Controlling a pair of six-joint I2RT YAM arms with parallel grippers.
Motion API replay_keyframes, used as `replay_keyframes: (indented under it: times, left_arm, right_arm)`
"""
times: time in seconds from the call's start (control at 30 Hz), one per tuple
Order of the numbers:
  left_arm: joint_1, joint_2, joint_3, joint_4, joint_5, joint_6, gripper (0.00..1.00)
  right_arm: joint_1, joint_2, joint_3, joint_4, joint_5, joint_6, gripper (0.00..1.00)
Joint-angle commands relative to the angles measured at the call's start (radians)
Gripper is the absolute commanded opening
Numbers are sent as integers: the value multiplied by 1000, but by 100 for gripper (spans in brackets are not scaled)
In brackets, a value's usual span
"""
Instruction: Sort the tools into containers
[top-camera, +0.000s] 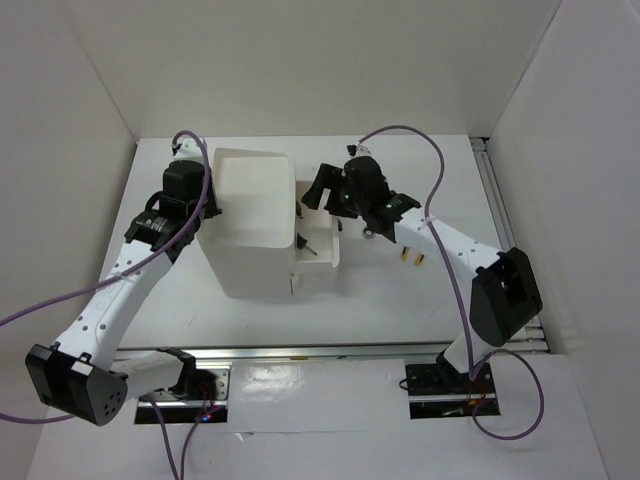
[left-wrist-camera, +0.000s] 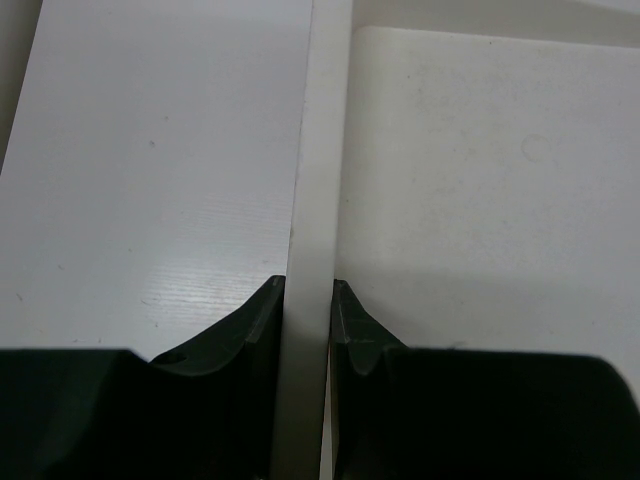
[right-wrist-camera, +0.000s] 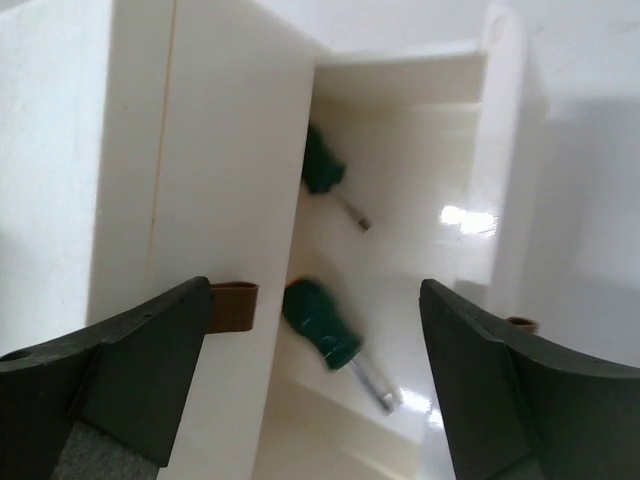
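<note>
Our left gripper (left-wrist-camera: 308, 300) is closed on the thin upper edge of the tall white plastic box (left-wrist-camera: 316, 150), one pad against each face of the side wall, so that hand serves as the anchor. Our right gripper (right-wrist-camera: 316, 292) hangs spread wide and empty over the shallow white pull-out drawer (right-wrist-camera: 400, 230), which stands drawn out from the box front. Directly beneath the gap between its fingers lies a stubby green-handled screwdriver (right-wrist-camera: 320, 322). Farther ahead of the fingertips, in the same drawer, lies a second green-handled screwdriver (right-wrist-camera: 322, 165). A dark reddish-brown drawer handle (right-wrist-camera: 235, 305) sits just off one fingertip. We judge the sorting partly done and the step in hand to be fetching another tool. In the overhead view, back behind the right wrist and under its forearm, we see the yellow handle tips of a pair of pliers (top-camera: 410, 259) on the table. Closer to the wrist is what looks like the silver ring end of a wrench (top-camera: 369, 236). To do this well, we should lift the right hand straight up until its fingers are above the drawer walls and that brown handle, and only then swing back toward the table. We should come down with the fingers astride the tool's narrow width and close low on it. The left clamp should stay firm throughout, since a knock on the open drawer could shift or tip the box.
</note>
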Motion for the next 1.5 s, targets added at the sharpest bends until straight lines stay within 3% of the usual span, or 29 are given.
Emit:
replay_keyframes:
  times: [0.0, 0.03, 0.07, 0.13, 0.17, 0.27, 0.5, 0.73, 1.37, 1.43, 1.47]
  left_arm:
    - [-13, 17, -24, -98, 78, -77, 20]
    - [-13, 17, -24, -98, 78, -77, 20]
    - [-13, 17, -24, -98, 78, -77, 20]
    - [-13, 17, -24, -98, 78, -77, 20]
    - [-13, 17, -24, -98, 68, -77, 20]
    - [-13, 5, -24, -98, 58, -77, 21]
    - [-13, 6, -24, -98, 58, -68, 23]
    - [-13, 17, -33, -98, 46, -68, 23]
    - [-13, 17, -33, -98, 46, -68, 23]
    - [-13, 17, -33, -98, 57, -68, 23]
    - [-13, 17, -33, -98, 57, -68, 23]
  right_arm:
    - [11, -108, 69, -58, 248, -106, 86]
    - [11, -127, 69, -87, 308, -123, 80]
    - [1, -138, 69, -148, 357, -145, 39]
    - [-21, -147, 69, -208, 463, -201, 7]
    - [-21, -147, 69, -251, 484, -226, 0]
    - [-21, -104, 31, -284, 549, -278, 0]
    - [-12, 47, -17, -227, 408, -308, 0]
    - [10, 181, 55, -204, 321, -317, 0]
    - [122, 255, 17, 230, -165, -113, 0]
    - [107, 232, 8, 159, -140, -113, 2]
    - [93, 200, -1, 116, -14, -113, 3]
